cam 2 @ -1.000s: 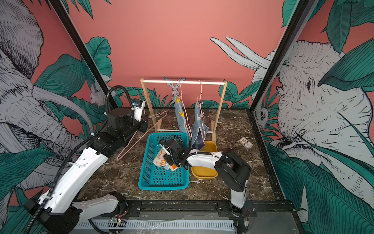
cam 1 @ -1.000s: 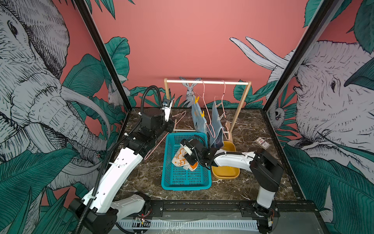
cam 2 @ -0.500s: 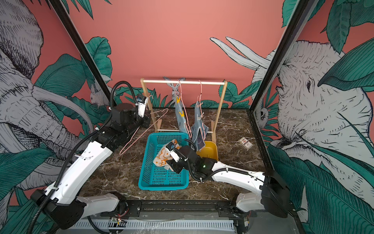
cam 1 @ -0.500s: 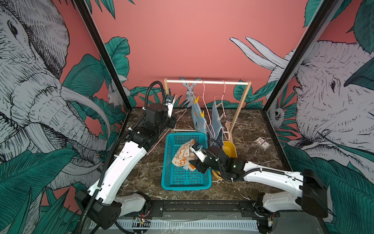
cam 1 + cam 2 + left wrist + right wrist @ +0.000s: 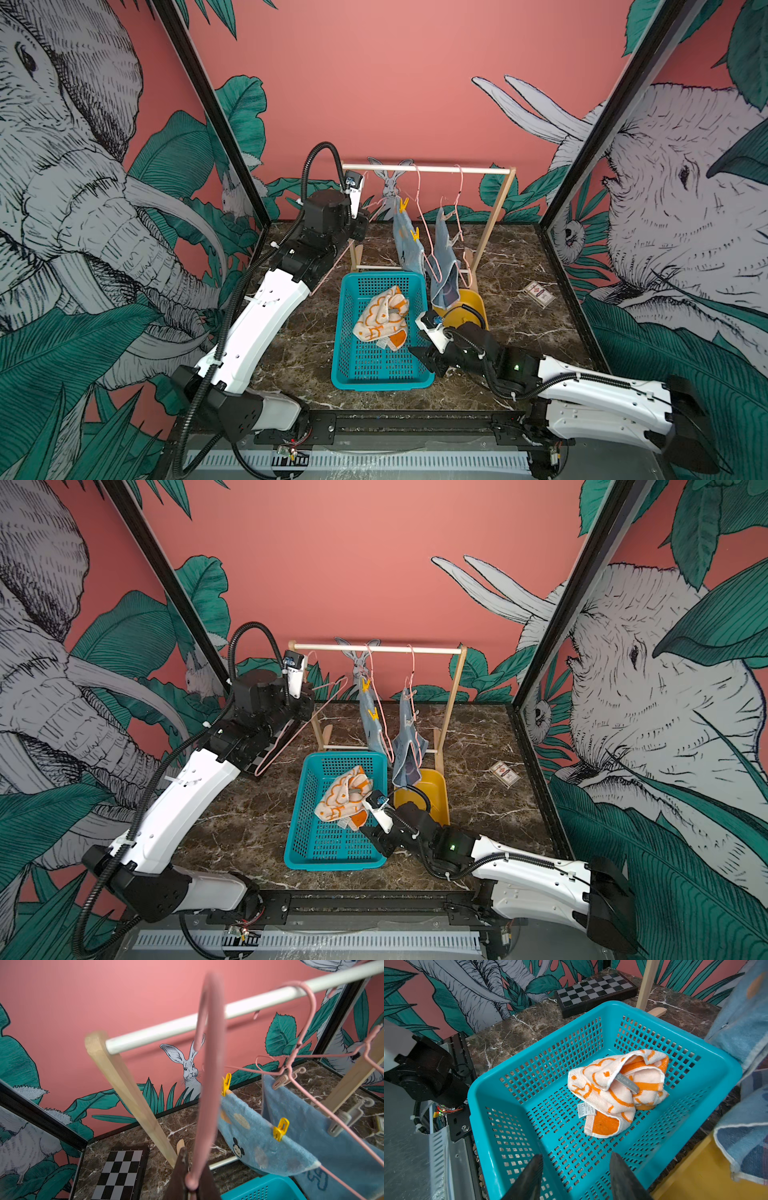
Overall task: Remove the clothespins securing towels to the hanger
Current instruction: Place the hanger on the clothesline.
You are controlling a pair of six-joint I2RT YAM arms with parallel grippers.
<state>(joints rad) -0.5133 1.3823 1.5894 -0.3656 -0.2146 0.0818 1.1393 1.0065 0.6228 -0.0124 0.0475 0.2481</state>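
My left gripper (image 5: 192, 1176) is shut on the neck of an empty pink hanger (image 5: 209, 1084), held up near the left post of the rack, below its white rail (image 5: 166, 1030). Two light blue towels (image 5: 255, 1138) (image 5: 324, 1126) hang from pink hangers on the rail. Two yellow clothespins (image 5: 226, 1084) (image 5: 280, 1129) pin one towel and two tan clothespins (image 5: 287, 1078) (image 5: 349, 1118) pin the other. A white towel with orange swirls (image 5: 616, 1088) lies crumpled in the teal basket (image 5: 483, 1088). Over the basket's near right corner my right gripper (image 5: 576, 1157) stands open with nothing in it.
A yellow bin (image 5: 469, 301) sits right of the basket, under the hanging blue towels. A folded chessboard (image 5: 596, 991) lies at the back left by the rack's post. A small card box (image 5: 539, 294) lies at the right. Black frame posts stand at both back corners.
My right gripper has drawn back out of the basket towards the front right, leaving the orange-swirl towel lying there. My left arm has carried the empty hanger up and back towards the rail.
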